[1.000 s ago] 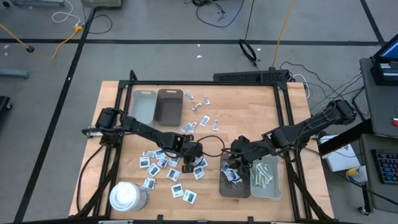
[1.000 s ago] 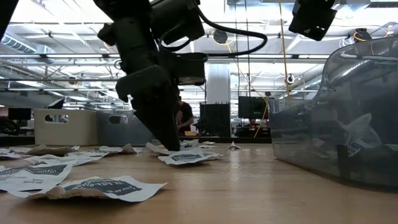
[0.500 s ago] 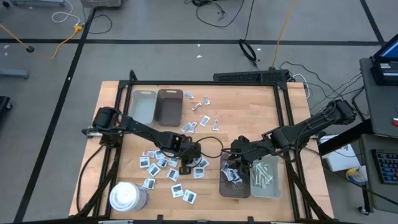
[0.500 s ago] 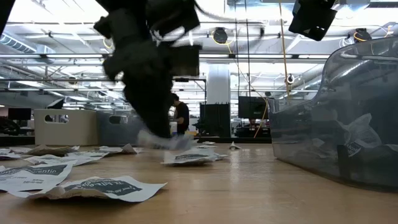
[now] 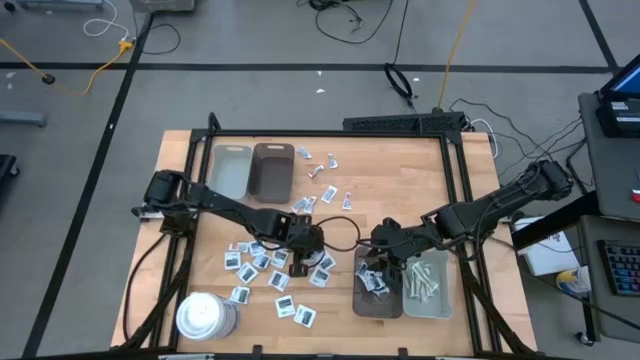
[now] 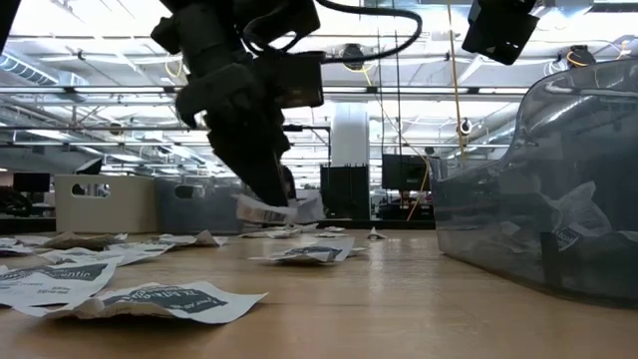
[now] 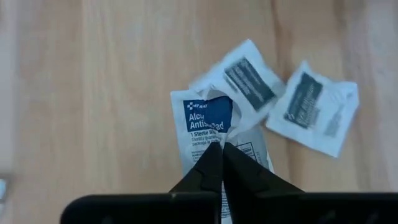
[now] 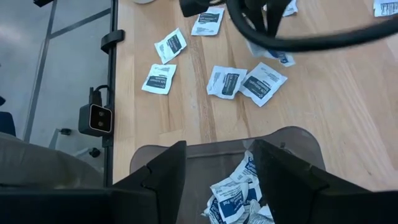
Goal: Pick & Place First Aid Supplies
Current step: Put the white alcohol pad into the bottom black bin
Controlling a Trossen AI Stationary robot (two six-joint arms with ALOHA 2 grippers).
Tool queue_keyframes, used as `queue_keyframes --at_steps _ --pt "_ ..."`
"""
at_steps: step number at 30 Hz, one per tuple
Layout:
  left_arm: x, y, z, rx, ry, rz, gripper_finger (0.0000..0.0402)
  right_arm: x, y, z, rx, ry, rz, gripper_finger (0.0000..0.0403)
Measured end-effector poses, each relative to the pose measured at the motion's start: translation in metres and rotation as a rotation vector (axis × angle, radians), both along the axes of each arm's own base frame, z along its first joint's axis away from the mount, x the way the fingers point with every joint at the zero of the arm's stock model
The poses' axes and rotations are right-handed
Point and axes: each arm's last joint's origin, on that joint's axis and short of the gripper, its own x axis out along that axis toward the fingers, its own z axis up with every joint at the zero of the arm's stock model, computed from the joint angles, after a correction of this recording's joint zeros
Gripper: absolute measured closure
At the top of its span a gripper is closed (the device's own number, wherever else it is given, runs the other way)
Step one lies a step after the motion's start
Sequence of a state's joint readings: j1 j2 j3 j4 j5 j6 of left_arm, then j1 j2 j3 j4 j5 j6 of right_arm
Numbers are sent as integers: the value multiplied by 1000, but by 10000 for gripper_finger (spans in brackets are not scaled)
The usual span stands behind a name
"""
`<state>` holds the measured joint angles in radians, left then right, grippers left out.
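From above, the wooden tabletop (image 5: 400,175) carries a loose scatter of small white packets (image 5: 262,268) with dark print, most of them lying left of centre. The left hand (image 5: 303,259) sits low among these packets near the middle of the tabletop. The right hand (image 5: 377,262) hangs over the brown tray (image 5: 378,300), which holds a heap of packets; a grey tray (image 5: 427,281) touching its right side holds pale wrapped strips (image 5: 421,278). Two more trays (image 5: 252,170) stand side by side near the far left edge, with a few packets (image 5: 318,170) strewn beside them. A large white cylinder (image 5: 206,315) stands at the near left corner.

At table height, the left hand (image 6: 262,194) hangs just above the tabletop (image 6: 399,299) with its fingers pinched on one packet (image 6: 267,211), which is lifted clear of the wood. Other packets (image 6: 150,299) lie flat below and in front. The clear wall of the tray (image 6: 538,199) fills the right side, with packets seen inside it.

From the left wrist, the two fingers (image 7: 208,171) meet tightly on a packet with a blue label (image 7: 208,124); two more packets (image 7: 311,106) lie on the wood beyond it.

From the right wrist, the fingers (image 8: 158,171) stand wide apart and empty above the brown tray (image 8: 292,140) and the packets (image 8: 233,193) in it, with more packets (image 8: 249,81) on the tabletop beyond.
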<state>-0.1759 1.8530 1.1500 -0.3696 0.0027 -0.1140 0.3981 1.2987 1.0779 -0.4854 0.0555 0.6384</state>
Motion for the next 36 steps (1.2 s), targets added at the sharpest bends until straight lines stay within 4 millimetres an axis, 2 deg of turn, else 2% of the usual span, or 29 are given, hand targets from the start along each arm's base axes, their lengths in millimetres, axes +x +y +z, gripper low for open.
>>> queue_keyframes --at_steps 7,12,15,22,26,28,36 --pt "1 9 -11 0 51 52 340 0 0 0 -9 -6 10 222" --pt "2 13 -11 -7 48 54 291 0 0 0 -13 -8 14 222" --pt "4 14 -10 -11 30 59 276 0 0 0 -14 -8 16 222" --pt "6 11 -8 -11 -2 8 279 0 0 0 -14 -8 16 222" --pt "8 9 -22 -4 27 -9 281 0 0 0 -14 -8 16 222" --pt "11 9 -27 -4 24 6 281 0 0 0 -14 -8 16 222" --pt "17 16 -27 -14 -23 75 282 0 0 0 1 -3 3 222"
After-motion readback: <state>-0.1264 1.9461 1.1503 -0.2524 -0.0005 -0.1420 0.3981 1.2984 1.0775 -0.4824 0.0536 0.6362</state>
